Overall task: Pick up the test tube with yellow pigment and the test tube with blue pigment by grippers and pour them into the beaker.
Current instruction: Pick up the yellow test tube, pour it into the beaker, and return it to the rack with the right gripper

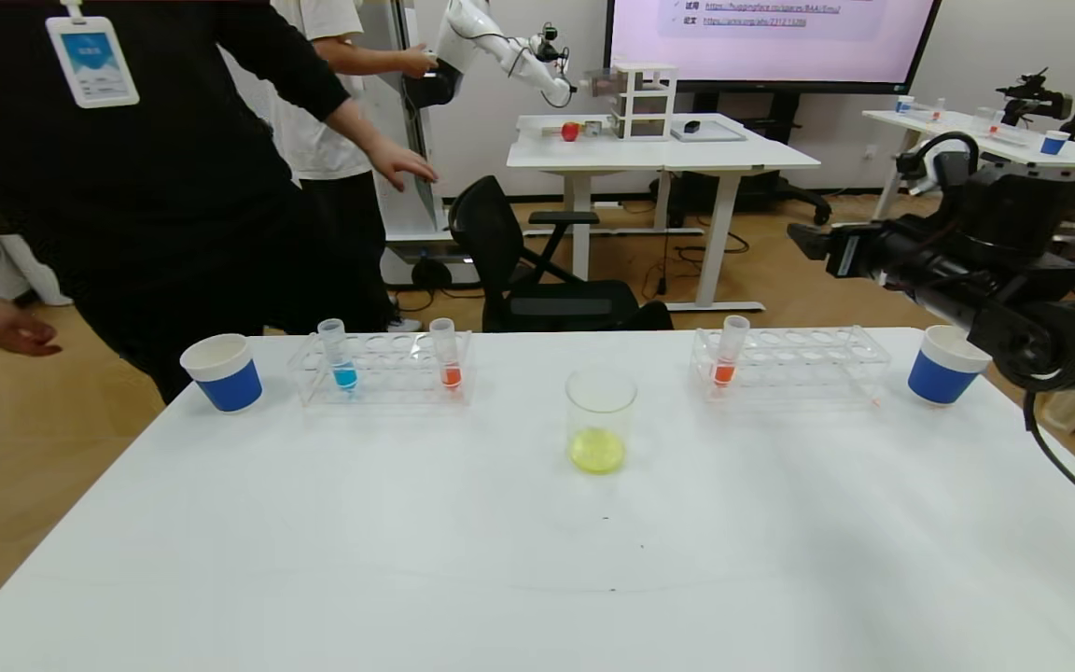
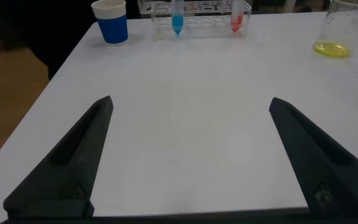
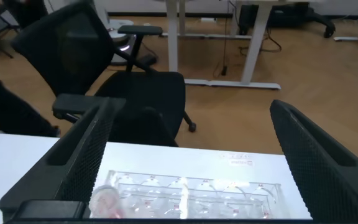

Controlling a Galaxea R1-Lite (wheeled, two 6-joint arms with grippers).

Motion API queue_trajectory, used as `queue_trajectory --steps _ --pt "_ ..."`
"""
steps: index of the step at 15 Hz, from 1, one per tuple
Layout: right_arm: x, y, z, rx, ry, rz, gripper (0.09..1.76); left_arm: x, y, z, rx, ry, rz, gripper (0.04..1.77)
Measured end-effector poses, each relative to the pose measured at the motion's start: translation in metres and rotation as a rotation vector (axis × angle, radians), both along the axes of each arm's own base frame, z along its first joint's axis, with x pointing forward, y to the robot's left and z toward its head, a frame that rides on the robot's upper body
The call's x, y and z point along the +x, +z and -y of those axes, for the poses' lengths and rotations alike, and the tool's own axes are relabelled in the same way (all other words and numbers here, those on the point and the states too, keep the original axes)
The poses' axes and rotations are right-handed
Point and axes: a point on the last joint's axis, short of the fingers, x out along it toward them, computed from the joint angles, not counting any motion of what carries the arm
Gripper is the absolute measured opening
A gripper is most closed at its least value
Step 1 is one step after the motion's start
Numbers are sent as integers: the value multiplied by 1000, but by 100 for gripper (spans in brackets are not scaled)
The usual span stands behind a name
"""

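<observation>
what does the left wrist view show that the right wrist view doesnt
Only the left wrist view shows the slim clear tube with blue liquid in its clear plastic rack, the blue-and-white paper cup, and the clear glass beaker holding yellow liquid. Only the right wrist view shows the black office chair and another clear rack. Both show the white table and open black gripper fingers.

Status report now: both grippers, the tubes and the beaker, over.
Left gripper open, low over bare table. Right gripper open above right rack. Blue pigment tube in left rack. Beaker holds yellow liquid.
</observation>
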Motion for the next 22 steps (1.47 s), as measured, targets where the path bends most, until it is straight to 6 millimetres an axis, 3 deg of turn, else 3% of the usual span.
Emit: queue_trajectory --steps 3,6,10,12,17,19,22 --pt "-45 29 -10 5 32 51 174 0 0 0 0 1 0 175" --pt "-103 65 -5 10 27 140 174 0 0 0 0 1 0 175" --pt "-207 106 5 11 12 325 174 0 0 0 0 2 0 175" --pt "-263 112 9 10 9 401 174 0 0 0 0 2 0 175" --pt "-386 85 16 -59 -40 538 174 0 0 0 0 1 0 175" --pt "-419 62 17 -84 -60 549 174 0 0 0 0 1 0 175" --pt "-452 17 17 -101 -69 514 174 0 0 0 0 1 0 175"
